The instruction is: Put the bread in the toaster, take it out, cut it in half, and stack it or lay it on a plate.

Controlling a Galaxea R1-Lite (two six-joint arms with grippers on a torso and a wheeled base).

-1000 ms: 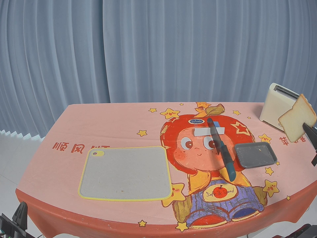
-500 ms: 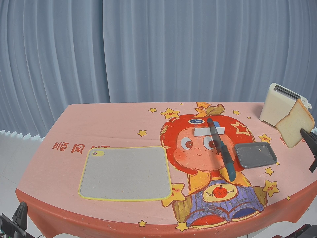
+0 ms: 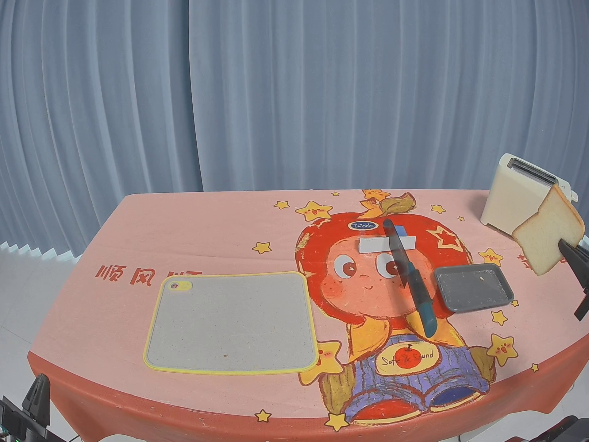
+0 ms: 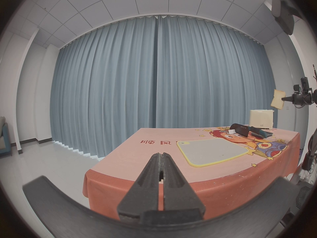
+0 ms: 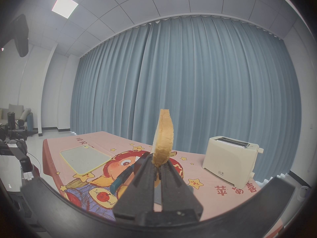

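One slice of bread (image 3: 548,231) up in the air in the head view, tilted, pinched at its lower edge by the right gripper (image 3: 563,245), overlapping the front of the toaster (image 3: 518,196) at the far right of the table (image 3: 184,228); well apart from the grey plate (image 3: 469,291), the knife (image 3: 410,270) and the cutting board (image 3: 232,322). Looks light, soft and easily crushed or torn, so probably best held gently by the crust, low enough to leave most of it free to slide into a slot. From the left wrist view: left gripper (image 4: 161,159) closed on nothing, low, off a corner of the table and pointing across it; bread (image 4: 279,99) far off, higher than the toaster (image 4: 261,119) and not touching it. From the right wrist view: right gripper (image 5: 158,167) clamped narrow on the bottom crust of the bread (image 5: 162,138), edge-on and upright between the jaws; held roughly level, aimed over the table, with the toaster (image 5: 231,159) off to one side and lower, its slots facing up.
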